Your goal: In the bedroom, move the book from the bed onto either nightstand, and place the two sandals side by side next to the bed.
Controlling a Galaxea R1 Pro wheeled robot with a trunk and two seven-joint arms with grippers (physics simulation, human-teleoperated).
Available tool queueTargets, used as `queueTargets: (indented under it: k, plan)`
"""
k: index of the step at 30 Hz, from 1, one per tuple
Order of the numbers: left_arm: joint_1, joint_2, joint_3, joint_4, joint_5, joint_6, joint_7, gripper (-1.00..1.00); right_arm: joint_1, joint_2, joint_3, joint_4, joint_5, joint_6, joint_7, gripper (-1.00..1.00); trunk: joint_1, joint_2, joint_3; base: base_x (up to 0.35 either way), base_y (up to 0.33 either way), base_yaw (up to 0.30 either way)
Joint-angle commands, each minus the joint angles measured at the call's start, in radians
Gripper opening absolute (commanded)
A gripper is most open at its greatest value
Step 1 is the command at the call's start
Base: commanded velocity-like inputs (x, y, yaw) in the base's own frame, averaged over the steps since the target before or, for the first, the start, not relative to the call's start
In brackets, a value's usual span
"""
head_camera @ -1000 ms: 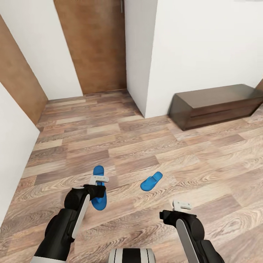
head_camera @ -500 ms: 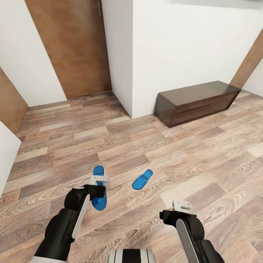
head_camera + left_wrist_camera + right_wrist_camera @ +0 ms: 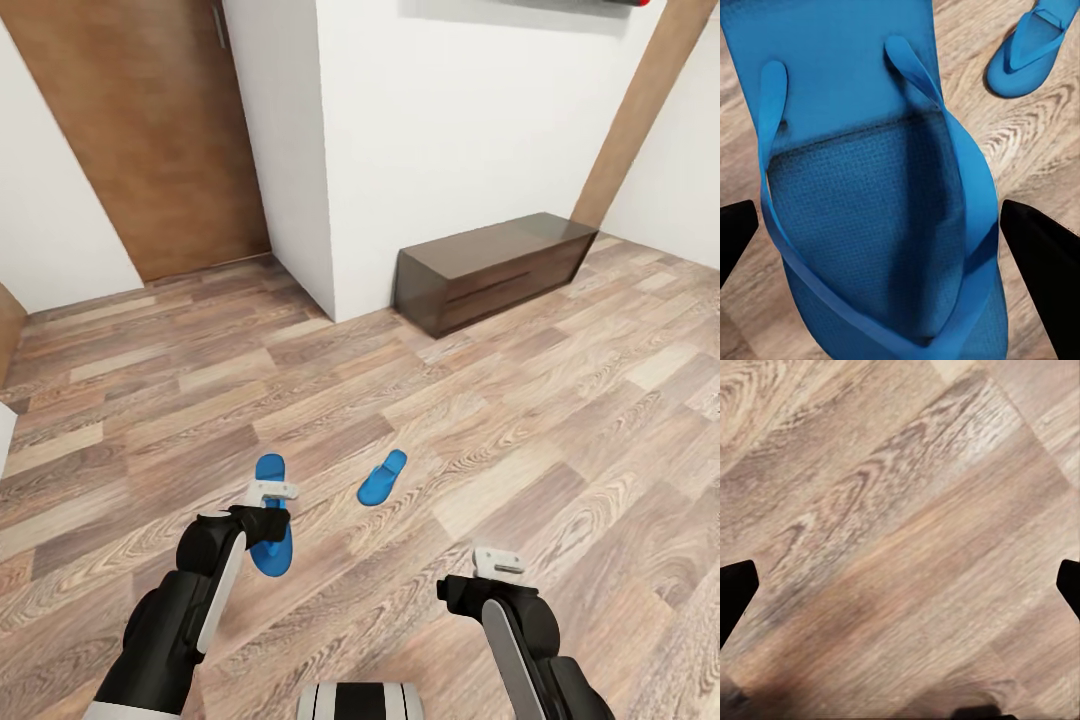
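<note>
Wood-plank floor [image 3: 560,420] of the bedroom, bounded by white walls, seen from the head camera. Over the last second the whole view swings: the wooden door [image 3: 140,130] and the long dark bench [image 3: 490,268] drift toward the picture's left, while both arms keep their places in the frame. The shift is judged to be the base turning, with a sandal in hand, in search of the bed.

Nearest, the left gripper [image 3: 272,492] carries one blue sandal [image 3: 270,540]; in the left wrist view its sole [image 3: 870,225] lies between the two dark fingers, grasped. The right gripper [image 3: 497,562] is released and empty, its fingers spread over bare planks.

Just beyond, the second sandal [image 3: 382,478] lies on the floor, apart from the first. Neither is placed yet.

Farther off, open floor runs to the right; the projecting wall corner [image 3: 325,300] and the bench edge limit passage ahead.
</note>
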Motion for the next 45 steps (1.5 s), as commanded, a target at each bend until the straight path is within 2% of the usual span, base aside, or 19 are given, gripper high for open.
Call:
queueTargets:
  k: [1,10,29,38,45]
  plan:
    - [0.0,0.0,-0.001,-0.001,-0.005,0.004,-0.001,-1.0,-0.001,0.0,0.001,-0.001,-0.01,0.003,-0.01,1.0,0.0,0.0,-0.001,-0.007,0.286,-0.112]
    - [0.0,0.0,-0.001,0.004,-0.004,0.004,0.0,-1.0,-0.001,0.0,0.001,-0.001,-0.009,0.004,-0.011,1.0,0.0,0.0,0.0,-0.001,0.067,-0.014]
    - [0.0,-0.001,-0.002,0.005,-0.006,0.004,0.0,-1.0,-0.001,0.0,0.001,-0.001,-0.009,0.003,-0.011,1.0,0.0,0.0,0.0,0.279,0.133,0.0]
    - [0.0,-0.001,-0.002,0.004,-0.007,0.004,0.0,-1.0,-0.001,0.0,0.001,-0.001,-0.009,0.003,-0.011,1.0,0.0,0.0,0.0,0.153,0.281,0.0]
    - [0.0,-0.001,-0.002,0.005,-0.009,0.004,0.0,-1.0,-0.001,0.0,0.001,-0.001,-0.009,0.003,-0.011,1.0,0.0,0.0,0.0,0.03,0.064,0.0]
